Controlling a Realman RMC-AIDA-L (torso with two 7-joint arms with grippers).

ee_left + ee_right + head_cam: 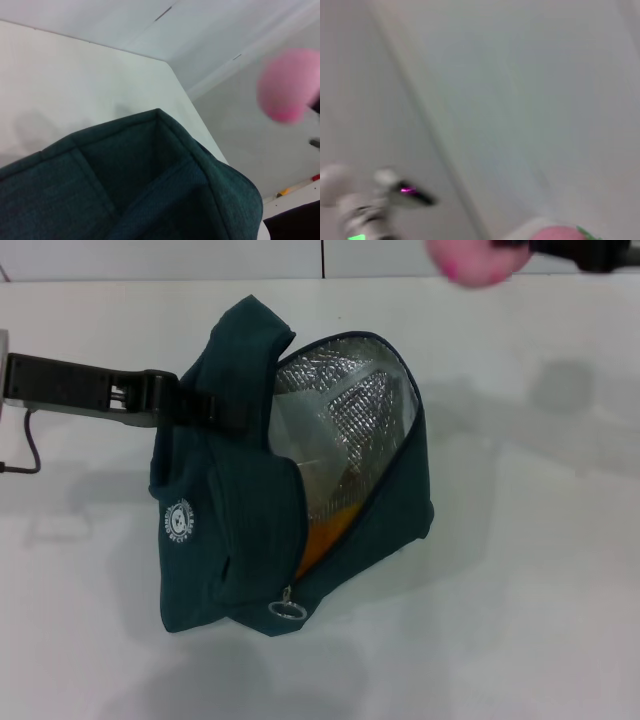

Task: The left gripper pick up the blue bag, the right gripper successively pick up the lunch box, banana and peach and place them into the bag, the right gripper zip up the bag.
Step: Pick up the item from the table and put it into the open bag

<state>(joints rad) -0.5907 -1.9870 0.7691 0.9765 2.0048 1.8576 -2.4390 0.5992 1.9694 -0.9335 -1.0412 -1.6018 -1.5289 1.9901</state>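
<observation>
I had the left gripper (pixel 185 400) clamped on the blue bag (pixel 210 540), holding it open on the table (pixel 540 570). Something orange, likely the banana (pixel 320 538), lay inside. The right gripper (pixel 525 248) carried the peach (pixel 470 262) above; drop and zipping remained.

The left pincer (pixel 205 405) is black, on a flat black link with a pale silver-grey underside, and a thin black cable loops below its outer end. Of the right pincer (pixel 520 246) only a blurred black strip shows at the head view's top edge.
</observation>
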